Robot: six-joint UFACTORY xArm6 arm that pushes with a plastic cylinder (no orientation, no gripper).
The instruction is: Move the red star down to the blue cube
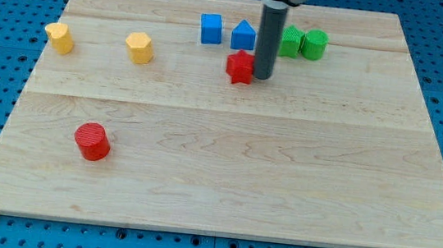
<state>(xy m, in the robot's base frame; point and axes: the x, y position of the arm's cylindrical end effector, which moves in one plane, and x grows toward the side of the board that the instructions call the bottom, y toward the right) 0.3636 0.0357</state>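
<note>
Red star [241, 67]: the task's item, lying on the wooden surface [281, 188] in the upper middle of the view, just below the blue row and touching, or all but touching, the rod on its right.

Listing, view's left to view's right:

- Yellow block [60, 38], upper left, shape unclear; well apart from the task's items.
- Red cylinder [92, 142], lower left, alone; not involved.
- Yellow block [139, 48], a second one, faceted; upper left of centre.
- Blue cube [211, 29], the destination, near the view's top; the star sits down and to the right of it, near but not touching.
- Blue block [244, 36] with a peaked top, just beside the cube and directly above the star.
- My tip [262, 78], the end effector: a plain rod with no jaws, so nothing to be parted, closed or clamped. It rests against the star's right side.
- Green blocks, one [291, 42] partly hidden behind the rod, the other [315, 45] a cylinder, side by side at the upper right.

Progress, as judged: the star is close to the cube but not beside it; contact seems made, yet the closing push remains. The cube lies up and left, so a leftward shove from the tip's present side looks suitable, taking care not to strike the peaked blue block.
</note>
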